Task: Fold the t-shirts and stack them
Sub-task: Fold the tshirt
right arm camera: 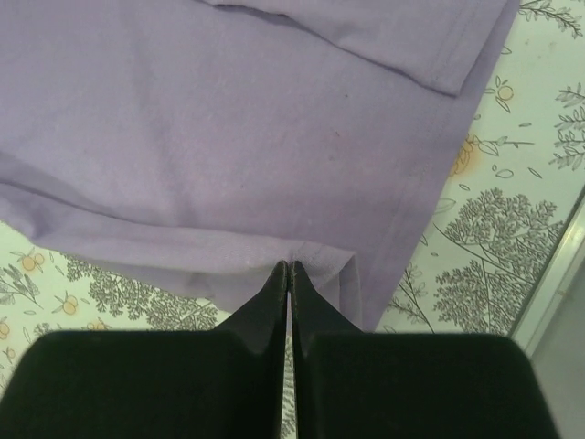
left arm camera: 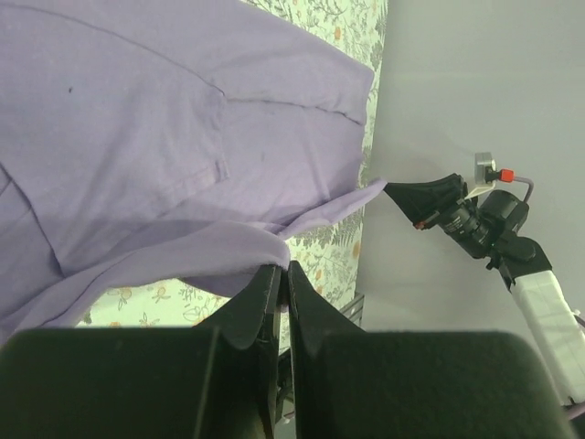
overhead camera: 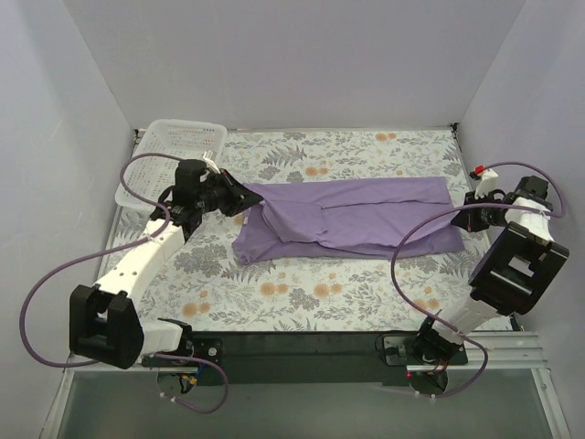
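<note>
The lavender-purple t-shirt (overhead camera: 356, 215) lies stretched left to right across the middle of the floral cloth, partly folded lengthwise. My left gripper (overhead camera: 242, 197) is at its left end. In the left wrist view this gripper (left arm camera: 284, 267) is shut on a lifted fold of the t-shirt (left arm camera: 137, 137). My right gripper (overhead camera: 466, 212) is at the shirt's right end. In the right wrist view it (right arm camera: 289, 266) is shut on the hem of the t-shirt (right arm camera: 228, 119). The fabric lies mostly on the table between the two grips.
A white mesh basket (overhead camera: 183, 142) stands at the back left corner, just behind my left arm. The floral tablecloth (overhead camera: 302, 293) covers the table. Grey walls close in the left, back and right sides. The arm bases sit on the dark near edge (overhead camera: 292, 346).
</note>
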{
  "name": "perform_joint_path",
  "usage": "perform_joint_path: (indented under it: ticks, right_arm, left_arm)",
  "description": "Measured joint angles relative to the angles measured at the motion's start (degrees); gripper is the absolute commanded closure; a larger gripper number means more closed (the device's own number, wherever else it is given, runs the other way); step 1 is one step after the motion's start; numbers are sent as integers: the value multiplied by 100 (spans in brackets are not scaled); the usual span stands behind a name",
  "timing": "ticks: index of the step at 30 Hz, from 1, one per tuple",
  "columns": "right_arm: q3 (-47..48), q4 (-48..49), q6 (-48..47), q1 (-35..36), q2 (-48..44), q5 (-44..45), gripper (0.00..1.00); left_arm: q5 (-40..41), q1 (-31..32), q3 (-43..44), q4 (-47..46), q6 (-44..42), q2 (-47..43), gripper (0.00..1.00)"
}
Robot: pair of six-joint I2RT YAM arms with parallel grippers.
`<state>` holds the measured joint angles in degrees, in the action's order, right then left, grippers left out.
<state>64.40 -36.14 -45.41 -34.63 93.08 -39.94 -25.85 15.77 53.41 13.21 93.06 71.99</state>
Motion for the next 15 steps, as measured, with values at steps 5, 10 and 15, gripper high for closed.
perform_joint_path:
  ticks: [5,10,15]
  right_arm:
    - [105,321,472,271,262,118,99]
    - [216,551,833,341,455,254,99]
    - [308,699,1071,400,557,365,99]
  left_arm:
    - [-129,-116,352,-83,-173,621,100]
    - [-258,-214,678,-114,-315,1204,100]
    - [-367,-256,887,-118,-396,1554,100]
